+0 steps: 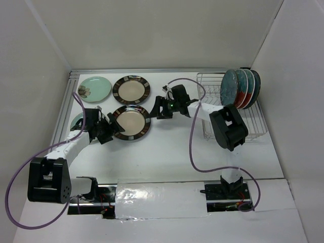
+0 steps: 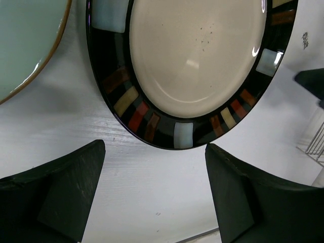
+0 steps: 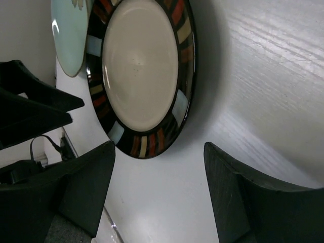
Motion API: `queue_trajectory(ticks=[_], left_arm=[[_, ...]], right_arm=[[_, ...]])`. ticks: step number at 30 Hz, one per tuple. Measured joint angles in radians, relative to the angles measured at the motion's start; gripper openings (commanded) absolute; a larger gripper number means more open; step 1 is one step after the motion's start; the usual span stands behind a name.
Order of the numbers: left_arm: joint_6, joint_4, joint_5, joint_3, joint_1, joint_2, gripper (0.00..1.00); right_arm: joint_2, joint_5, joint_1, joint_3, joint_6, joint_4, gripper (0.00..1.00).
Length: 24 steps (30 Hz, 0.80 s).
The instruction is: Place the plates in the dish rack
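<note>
**Top external view.** The dish rack (image 1: 208,91) stands at the right rear of the tabletop (image 1: 167,152). Teal and red-and-teal plates (image 1: 242,88) stand upright at its far end. Four plates lie flat on the left: a mint-green plate (image 1: 94,89), a far cream plate (image 1: 131,90), a near cream plate (image 1: 130,122), and a second mint-green plate (image 1: 76,121) partly hidden under the left arm. The left hand (image 1: 109,130) is at the near cream plate's left rim and the right hand (image 1: 161,109) is just beside its right rim.

**Left wrist view.** The left hand's jaws stand wide and empty, with the striped rim just ahead.

**Right wrist view.** The right hand's jaws are also wide and empty, short of the rim.

**Step in hand.** The approach to the near cream plate appears to be under way. The next move calls for one hand to bracket the rim, close, lift the plate, and tip it upright for a free rack slot.
</note>
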Motion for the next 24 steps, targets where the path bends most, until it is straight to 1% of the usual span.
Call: queue_trajectory(ticks=[6, 10, 11, 13, 16, 20, 21, 23, 24], left_arm=[[0.029, -0.032, 0.0, 0.018, 0.0, -0.026, 0.92], [0.056, -0.053, -0.002, 0.048, 0.0, -0.053, 0.92], [0.068, -0.059, -0.002, 0.055, 0.0, -0.06, 0.92], [0.08, -0.067, -0.007, 0.064, 0.0, -0.074, 0.92], [0.101, -0.077, -0.01, 0.071, 0.0, -0.085, 0.92], [0.109, -0.082, -0.011, 0.074, 0.0, -0.086, 0.92], [0.116, -0.085, -0.011, 0.074, 0.0, -0.086, 0.92], [0.126, -0.089, -0.011, 0.074, 0.0, -0.086, 0.92], [0.127, -0.091, -0.011, 0.074, 0.0, -0.086, 0.92]], right_arm=[[0.117, -0.028, 0.019, -0.004, 0.066, 0.093, 0.76], [0.166, -0.069, 0.023, -0.005, 0.121, 0.18, 0.73], [0.173, -0.075, 0.024, -0.005, 0.13, 0.195, 0.71], [0.194, -0.089, 0.028, 0.002, 0.152, 0.225, 0.68], [0.232, -0.109, 0.039, 0.021, 0.18, 0.272, 0.6], [0.277, -0.13, 0.055, 0.033, 0.22, 0.33, 0.38], [0.286, -0.133, 0.058, 0.034, 0.23, 0.34, 0.26], [0.301, -0.133, 0.06, 0.034, 0.241, 0.344, 0.13], [0.304, -0.135, 0.058, 0.034, 0.257, 0.346, 0.03]])
